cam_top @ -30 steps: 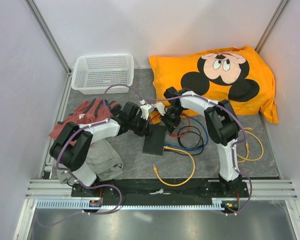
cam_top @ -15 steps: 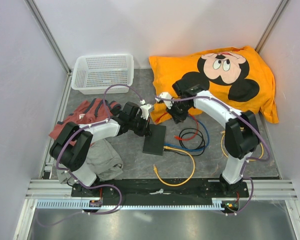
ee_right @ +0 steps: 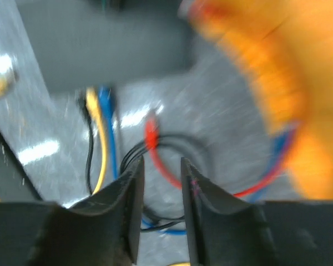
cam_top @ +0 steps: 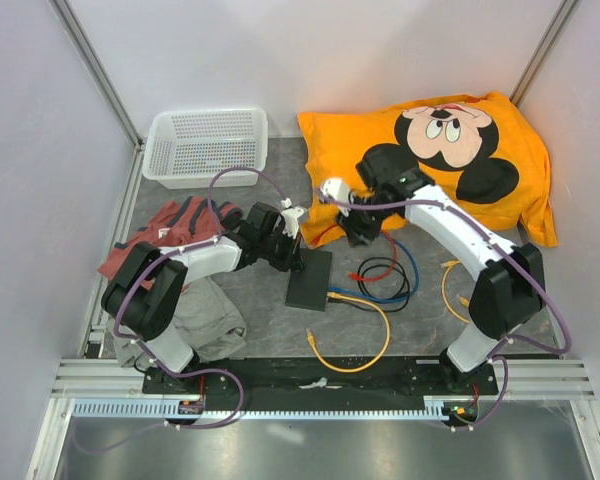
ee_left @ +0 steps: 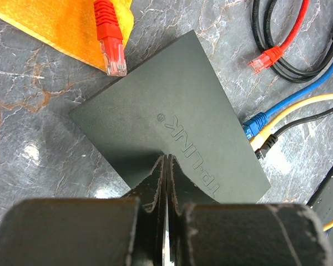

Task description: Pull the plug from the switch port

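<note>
The switch [cam_top: 310,279] is a flat black box on the grey table, and it fills the left wrist view [ee_left: 172,124]. My left gripper [cam_top: 295,258] is shut, its tips [ee_left: 166,159] resting on the switch's top. Blue [ee_left: 254,124], yellow [ee_left: 258,142] and black [ee_left: 268,145] plugs sit in the switch's side. A loose red plug [ee_left: 110,47] lies at its far corner, clear of any port. My right gripper [cam_top: 360,233] is open and empty above the coiled cables. Its view is blurred: its gap [ee_right: 162,163] is over a red cable end [ee_right: 150,130].
An orange Mickey Mouse pillow [cam_top: 440,160] lies at the back right. A white basket [cam_top: 205,145] stands at the back left. Crumpled red and grey clothes [cam_top: 175,270] lie at the left. Red, blue, black and yellow cables [cam_top: 380,280] coil to the right of the switch.
My right arm has swung out to the right and its gripper has drawn back from the switch's far end towards the pillow. The left gripper has stayed on the switch.
</note>
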